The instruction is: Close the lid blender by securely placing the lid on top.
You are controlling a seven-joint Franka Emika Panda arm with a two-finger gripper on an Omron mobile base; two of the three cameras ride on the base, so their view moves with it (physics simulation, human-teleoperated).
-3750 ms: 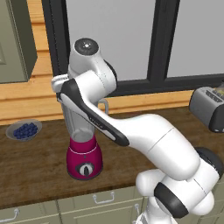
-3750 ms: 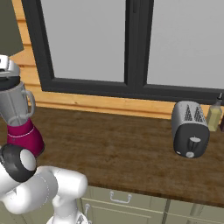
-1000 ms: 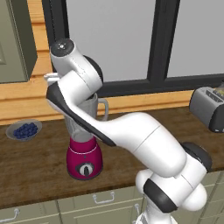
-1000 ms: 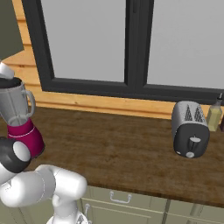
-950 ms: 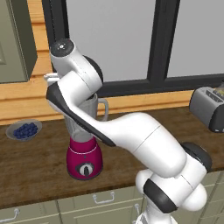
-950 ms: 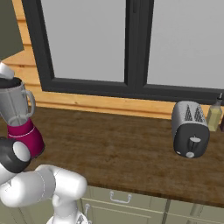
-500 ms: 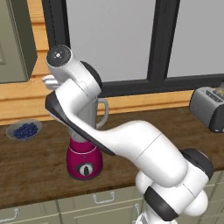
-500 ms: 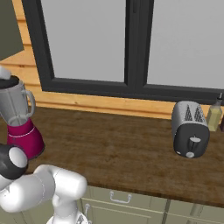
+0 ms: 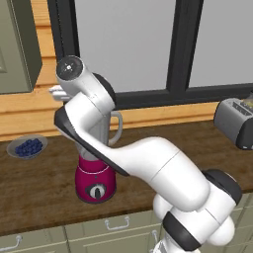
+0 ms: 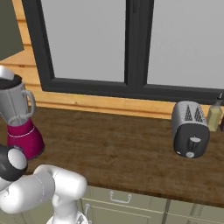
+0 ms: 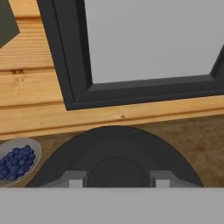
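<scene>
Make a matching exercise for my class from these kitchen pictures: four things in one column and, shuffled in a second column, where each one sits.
Things
1. blender
2. toaster
3. bowl of blueberries
4. lid

Places
A. at the counter's right end, beside a bottle
B. on the counter left of the blender, by the wooden wall
C. on the counter's left part, magenta base down
D. gripped in the end effector, at the top of the jar

Pairs: 1-C, 2-A, 3-B, 4-D
</scene>
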